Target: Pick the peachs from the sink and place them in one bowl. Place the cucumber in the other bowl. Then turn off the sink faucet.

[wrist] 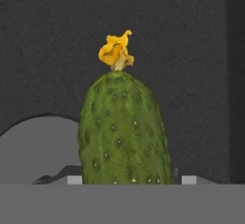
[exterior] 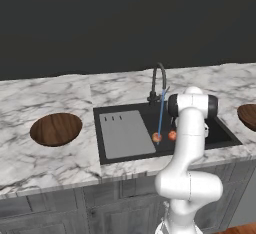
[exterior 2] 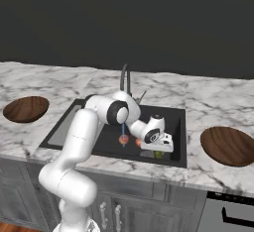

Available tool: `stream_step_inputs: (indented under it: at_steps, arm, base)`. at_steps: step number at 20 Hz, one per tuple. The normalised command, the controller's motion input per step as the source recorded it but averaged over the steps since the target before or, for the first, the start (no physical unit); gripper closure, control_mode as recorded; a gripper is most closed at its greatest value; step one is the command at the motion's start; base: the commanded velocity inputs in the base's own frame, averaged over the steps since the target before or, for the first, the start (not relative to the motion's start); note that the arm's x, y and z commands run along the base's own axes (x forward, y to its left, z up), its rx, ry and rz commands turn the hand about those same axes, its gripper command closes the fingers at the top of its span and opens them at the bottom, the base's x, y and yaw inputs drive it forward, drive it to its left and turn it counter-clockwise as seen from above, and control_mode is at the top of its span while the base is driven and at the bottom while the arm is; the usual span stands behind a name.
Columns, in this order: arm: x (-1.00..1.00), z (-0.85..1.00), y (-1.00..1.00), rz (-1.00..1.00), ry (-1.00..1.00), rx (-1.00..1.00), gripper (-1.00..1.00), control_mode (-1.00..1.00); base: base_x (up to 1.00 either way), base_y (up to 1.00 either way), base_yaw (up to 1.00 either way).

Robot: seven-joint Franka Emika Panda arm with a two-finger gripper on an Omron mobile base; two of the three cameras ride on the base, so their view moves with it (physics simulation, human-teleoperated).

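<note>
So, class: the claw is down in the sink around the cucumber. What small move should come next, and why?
Probably finish closing, then lift straight up. The cucumber sits between the claw tips low in the sink, and both peaches lie clear beside it.

The white arm (exterior 2: 82,137) bends forward and low, its two-finger gripper (exterior 2: 158,152) pointing down, jaws partly closed.
</note>
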Motion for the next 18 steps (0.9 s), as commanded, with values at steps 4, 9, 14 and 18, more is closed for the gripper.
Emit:
stream_step_inputs:
  at_steps: [4, 9, 14, 18]
  arm:
    - [0.00, 0.20, -0.61, 0.00, -0.03, 0.17, 1.00, -1.00]
    - [0.04, 0.62, -0.52, 0.00, -0.01, 0.16, 1.00, -1.00]
    - [0.06, 0.96, -0.35, 0.00, -0.02, 0.11, 1.00, -1.00]
    - [0.00, 0.79, -0.26, 0.00, -0.08, 0.07, 1.00, -1.00]
  base:
    - [0.00, 0.00, 0.00]
    - [0.00, 0.00, 0.00]
    - [0.00, 0.00, 0.00]
    - [0.00, 0.00, 0.00]
